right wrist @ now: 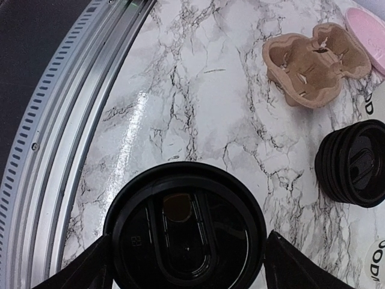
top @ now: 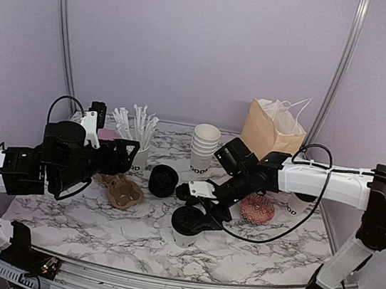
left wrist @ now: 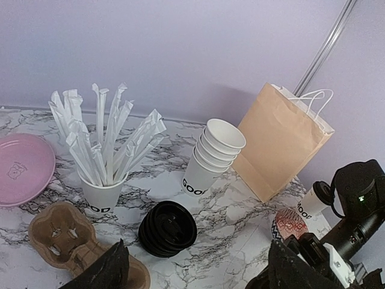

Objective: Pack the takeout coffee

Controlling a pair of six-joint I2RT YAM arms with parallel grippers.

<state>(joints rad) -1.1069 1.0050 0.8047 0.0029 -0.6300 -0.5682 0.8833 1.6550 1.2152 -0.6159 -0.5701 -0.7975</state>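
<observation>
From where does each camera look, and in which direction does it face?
Top external: high behind the robot, facing the back wall; shows left gripper and right gripper.
Left wrist: low over the table, faces the straw cup and brown bag; its fingers at bottom.
Right wrist: looks down on the lidded cup; its fingers flank it.
Shared: both wrist views show the lid stack and carrier.

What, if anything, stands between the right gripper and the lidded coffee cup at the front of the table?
Nothing visible does. The right gripper is at the coffee cup: its jaws flank the black lid on both sides, with no object between. Whether they grip it cannot be told.
</observation>
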